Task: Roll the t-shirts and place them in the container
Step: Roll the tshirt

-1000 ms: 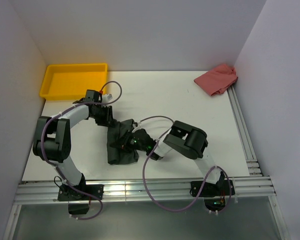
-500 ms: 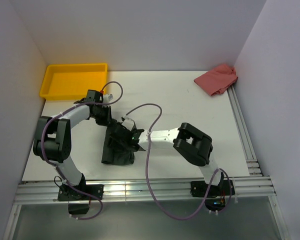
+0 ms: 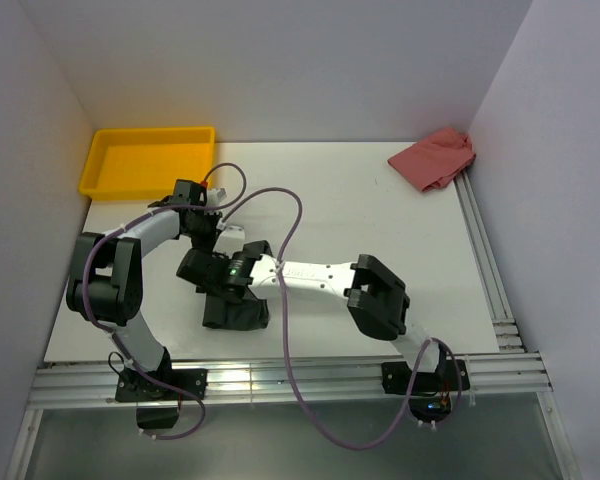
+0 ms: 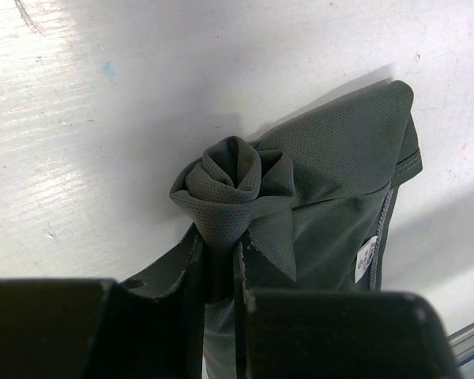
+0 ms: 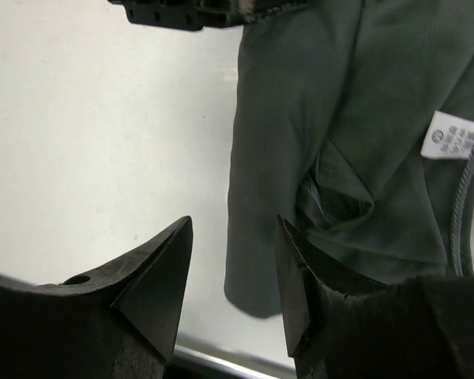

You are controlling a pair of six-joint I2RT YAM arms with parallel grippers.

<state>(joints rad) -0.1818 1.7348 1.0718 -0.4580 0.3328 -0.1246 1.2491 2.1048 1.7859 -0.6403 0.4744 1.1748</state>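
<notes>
The dark charcoal-grey t-shirt [image 3: 236, 312] lies bunched near the table's front left. In the left wrist view its end [image 4: 233, 178] is twisted into a tight roll, with the white label [image 4: 366, 257] at the right. My left gripper [image 4: 221, 241] is shut on that rolled end; it shows in the top view [image 3: 209, 234] at the shirt's far end. My right gripper [image 5: 233, 237] is open and empty. It hovers over the shirt's [image 5: 363, 118] left edge, across the shirt from the label [image 5: 450, 138]. In the top view it [image 3: 194, 268] reaches left across the shirt.
A yellow tray [image 3: 145, 160] stands at the back left. A pink cloth [image 3: 435, 158] lies at the back right corner. Aluminium rails run along the right edge [image 3: 485, 270] and the front edge [image 3: 280, 380]. White walls close in three sides.
My right arm has lifted and turned its gripper over the shirt. The shirt bundle has shifted left and drawn in. My left gripper has hardly moved.
</notes>
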